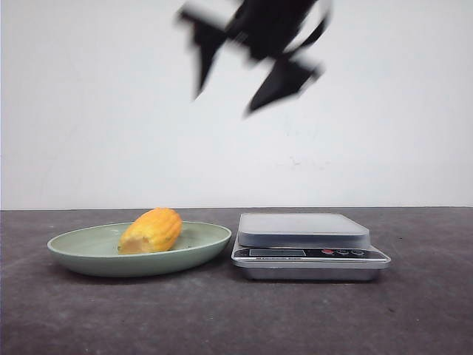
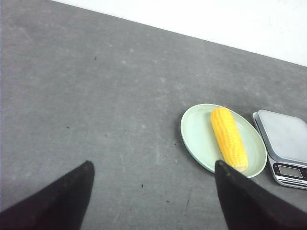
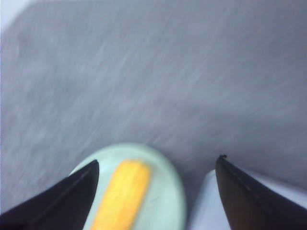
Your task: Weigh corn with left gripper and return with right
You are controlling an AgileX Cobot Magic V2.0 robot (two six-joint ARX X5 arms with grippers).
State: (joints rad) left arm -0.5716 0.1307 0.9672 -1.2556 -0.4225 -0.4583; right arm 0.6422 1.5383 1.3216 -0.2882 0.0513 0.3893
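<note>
The yellow-orange corn (image 1: 151,231) lies on its side in a pale green plate (image 1: 211,238) at the left of the table. It also shows in the left wrist view (image 2: 229,139) and, blurred, in the right wrist view (image 3: 123,191). My left gripper (image 2: 153,165) is open and empty, high above bare table beside the plate (image 2: 196,134); it is out of the front view. My right gripper (image 1: 225,103) is open and empty, blurred, high above the plate (image 3: 168,191) and scale; the right wrist view (image 3: 158,160) shows its jaws wide apart.
A silver kitchen scale (image 1: 303,229) with an empty platform stands right next to the plate on its right; it also shows in the left wrist view (image 2: 285,139). The dark grey table (image 1: 236,318) ends at a white wall behind.
</note>
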